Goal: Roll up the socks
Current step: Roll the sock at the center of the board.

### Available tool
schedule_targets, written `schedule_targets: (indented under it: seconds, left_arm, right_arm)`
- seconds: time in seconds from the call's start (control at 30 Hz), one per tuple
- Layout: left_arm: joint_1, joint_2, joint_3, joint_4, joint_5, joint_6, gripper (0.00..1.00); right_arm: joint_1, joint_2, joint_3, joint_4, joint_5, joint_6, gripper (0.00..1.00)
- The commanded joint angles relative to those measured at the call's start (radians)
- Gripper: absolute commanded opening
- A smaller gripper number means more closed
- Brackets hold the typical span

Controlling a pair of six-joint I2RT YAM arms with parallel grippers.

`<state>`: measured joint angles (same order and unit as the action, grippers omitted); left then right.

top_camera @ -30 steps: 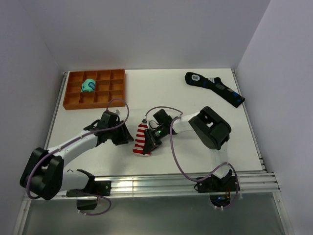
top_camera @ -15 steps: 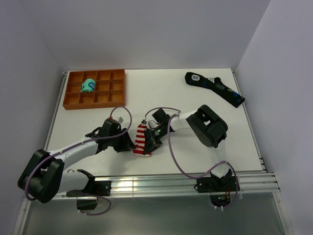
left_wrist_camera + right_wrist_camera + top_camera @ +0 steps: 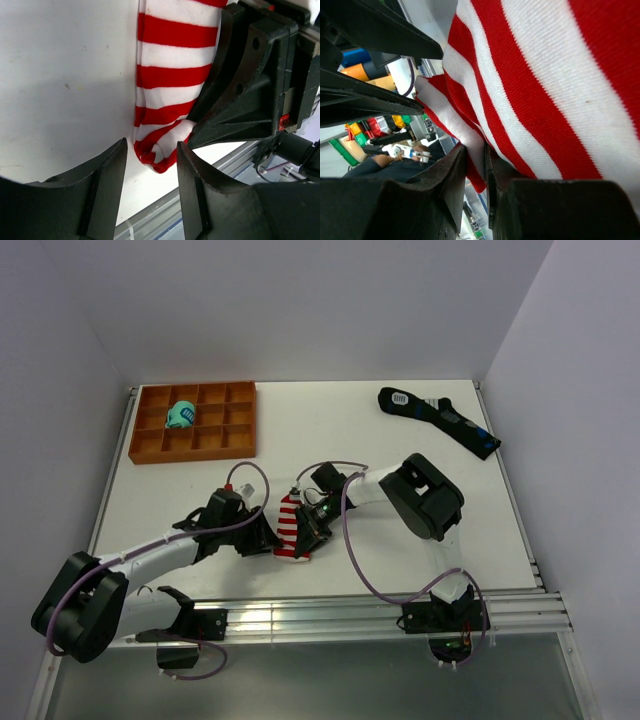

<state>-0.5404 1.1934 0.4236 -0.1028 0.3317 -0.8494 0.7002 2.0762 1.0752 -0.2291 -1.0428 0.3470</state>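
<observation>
White bench (image 3: 330,430) carries an orange compartment tray (image 3: 193,457) far left, with a teal sock bundle (image 3: 181,415) in one compartment. The striped socks (image 3: 289,525) lie near the front edge, pinched by the right gripper (image 3: 475,152). The left gripper (image 3: 263,538) stands open at their rolled end.

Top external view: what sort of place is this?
Probably a robot lab test cell: white table boxed in by plain walls, left arm and right arm bolted to a metal rail at its near edge, props laid out: orange divided tray, striped socks.
</observation>
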Motion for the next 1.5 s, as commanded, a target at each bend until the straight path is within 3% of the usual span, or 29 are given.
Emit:
schedule_targets:
  seconds: [0.0, 0.37, 0.83, 1.47]
  left_arm:
    - [-0.006, -0.009, -0.025, 0.063, 0.046, -0.016, 0.5]
    - [-0.004, -0.015, -0.092, 0.147, 0.093, -0.065, 0.5]
    - [-0.026, 0.092, -0.029, 0.106, 0.021, -0.051, 0.49]
    - [-0.041, 0.222, 0.133, -0.141, -0.089, -0.059, 0.22]
  right_arm:
    - [0.002, 0.081, -0.038, -0.093, 0.244, -0.054, 0.16]
    - [0.001, 0.09, -0.037, -0.092, 0.239, -0.051, 0.16]
    - [0.002, 0.096, -0.054, -0.079, 0.227, -0.052, 0.16]
    - [-0.001, 0.058, -0.09, -0.033, 0.228, -0.049, 0.19]
